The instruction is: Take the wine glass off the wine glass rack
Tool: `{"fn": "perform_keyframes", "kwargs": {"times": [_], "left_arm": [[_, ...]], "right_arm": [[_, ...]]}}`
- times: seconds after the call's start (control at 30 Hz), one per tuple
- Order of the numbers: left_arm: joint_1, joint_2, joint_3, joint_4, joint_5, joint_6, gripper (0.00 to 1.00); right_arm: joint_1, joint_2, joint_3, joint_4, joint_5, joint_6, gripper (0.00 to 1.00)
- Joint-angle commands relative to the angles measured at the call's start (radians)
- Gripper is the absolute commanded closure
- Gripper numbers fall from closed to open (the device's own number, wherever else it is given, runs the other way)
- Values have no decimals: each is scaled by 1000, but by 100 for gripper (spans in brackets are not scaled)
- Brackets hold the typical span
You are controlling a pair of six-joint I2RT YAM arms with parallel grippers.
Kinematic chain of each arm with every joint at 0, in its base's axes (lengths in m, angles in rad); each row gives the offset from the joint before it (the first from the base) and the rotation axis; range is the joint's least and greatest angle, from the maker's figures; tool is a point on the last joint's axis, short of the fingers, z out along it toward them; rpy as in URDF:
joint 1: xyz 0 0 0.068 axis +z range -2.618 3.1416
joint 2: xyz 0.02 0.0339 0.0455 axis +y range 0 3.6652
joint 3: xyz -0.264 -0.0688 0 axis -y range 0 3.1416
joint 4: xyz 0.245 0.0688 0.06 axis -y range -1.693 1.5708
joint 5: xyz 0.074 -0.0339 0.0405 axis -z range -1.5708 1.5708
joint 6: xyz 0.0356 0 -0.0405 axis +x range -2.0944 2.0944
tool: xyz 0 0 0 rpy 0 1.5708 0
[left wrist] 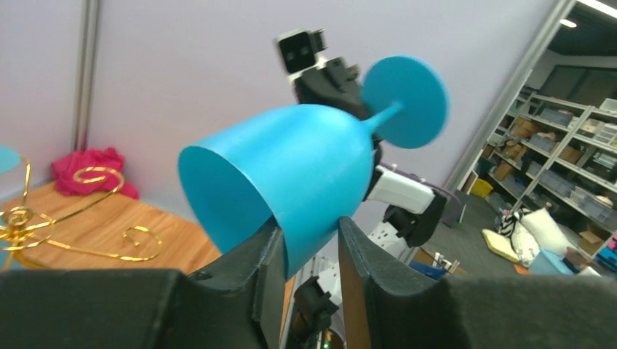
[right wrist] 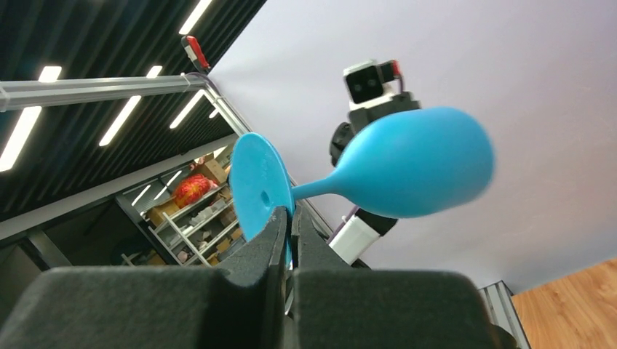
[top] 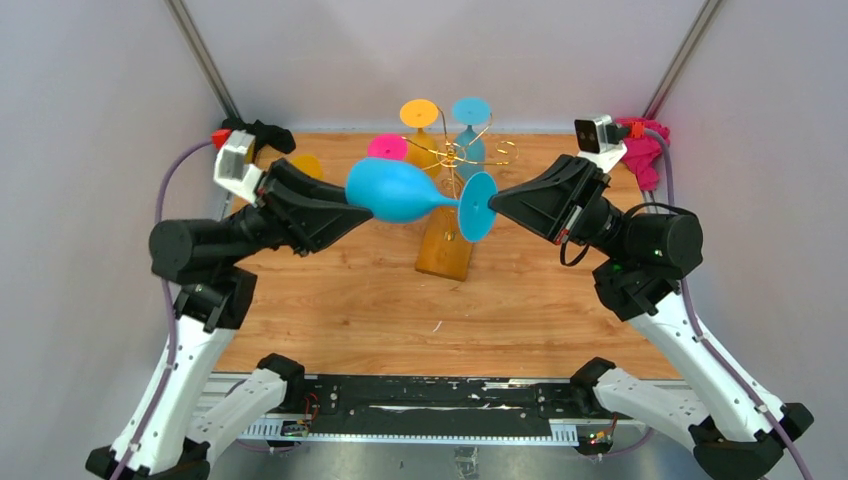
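Wine glass (top: pixel 425 197) sideways above table (top: pixel 330 300), foot (top: pixel 478 208) pinched in closed right claw (top: pixel 493 203), left claw (top: pixel 352 200) closing on bowl's rim.

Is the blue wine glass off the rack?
Off: blue plastic wine glass sideways between left tool and right tool, clear of gold wire rack.

The wine glass (top: pixel 400 190) is plain bright sky blue all over. The rack (top: pixel 465 152) is shiny gold wire, and its wooden base (top: pixel 445 255) is orange-brown. Other glasses there are orange (top: pixel 420 113), teal (top: pixel 470 108) and hot pink (top: pixel 387 148). The surface (top: pixel 350 300) is light brown with wood grain. The left claw (top: pixel 345 205) and right claw (top: pixel 497 203) are black. The cloth (top: pixel 645 155) is magenta.
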Motion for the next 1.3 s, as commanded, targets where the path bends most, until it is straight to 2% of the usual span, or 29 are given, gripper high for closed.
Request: {"fn": "perform_keyframes", "kwargs": {"times": [0.0,0.2,0.43,0.6,0.7,0.73,0.77,0.83,0.87,0.93,0.97,1.03,1.1,1.17,1.27], "left_arm": [[-13,-82,32,69,0,-41,70],[-13,-147,11,68,-1,-81,71],[-13,-145,-33,68,10,-89,70],[-13,-115,-39,60,9,-92,96],[-13,-103,0,-130,-47,20,100],[-13,-100,29,-238,-87,58,100],[-13,-98,66,-364,-136,159,100],[-13,-93,151,-573,-247,286,100],[-12,-92,192,-642,-306,328,100],[-13,-89,263,-746,-402,375,100],[-12,-84,304,-796,-453,392,100],[-13,-57,393,-917,-565,423,100],[-13,2,511,-1105,-712,461,100],[-13,38,569,-1225,-842,476,100],[-13,78,599,-1389,-1125,493,100]], "right_arm": [[18,23,-73,-125,-9,-42,100],[20,70,-68,-166,-32,-42,100],[55,132,-30,-156,-50,-50,100],[67,138,-21,-150,-50,-53,100],[67,111,-22,-154,-38,-63,100],[67,101,-22,-159,-31,-68,100],[65,89,-22,-162,-24,-78,100],[65,53,-11,-220,5,-135,87],[65,30,-1,-266,30,-175,63],[65,-31,18,-394,97,-277,37],[66,-59,31,-431,138,-307,30],[66,-101,74,-567,217,-434,26],[65,-139,122,-737,314,-525,24],[66,-162,157,-841,371,-596,24],[66,-169,222,-956,428,-683,25]]}}
